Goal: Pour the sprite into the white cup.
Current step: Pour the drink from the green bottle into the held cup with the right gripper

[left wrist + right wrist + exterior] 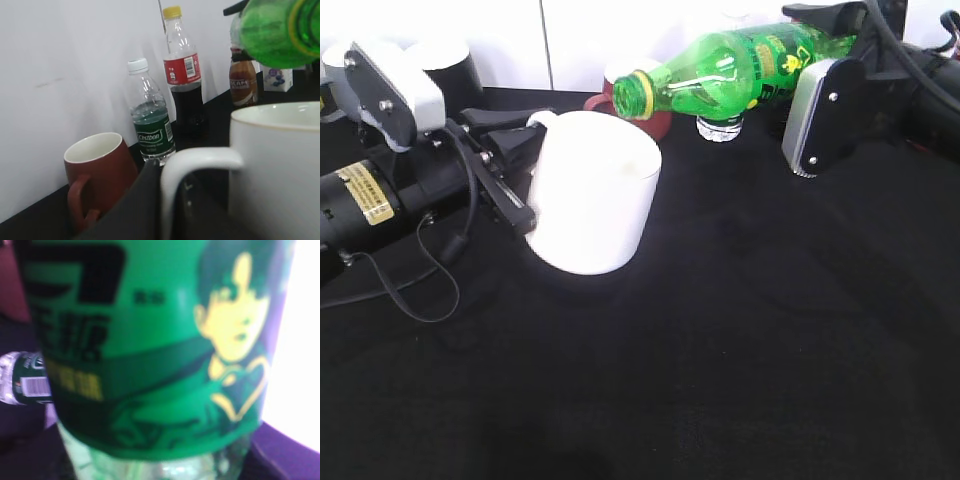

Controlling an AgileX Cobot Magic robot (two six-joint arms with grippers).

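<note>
Tipping the sprite [740, 70] mouth-first over the white cup [592, 190], we grip its base in the right tool [820, 60]; our left tool [515, 170] clamps the handle [192, 165], holding it well above the worktop [740, 330].

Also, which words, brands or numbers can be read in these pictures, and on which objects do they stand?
"Cestbon": green label of the small clear plastic water bottle.
Red label of the dark cola bottle: too small to read.
Brown-labelled bottle: blurred.
Tall green plastic sprite bottle: bold dark characters, blurred.
Yellow sticker on the left arm: illegible.
</note>
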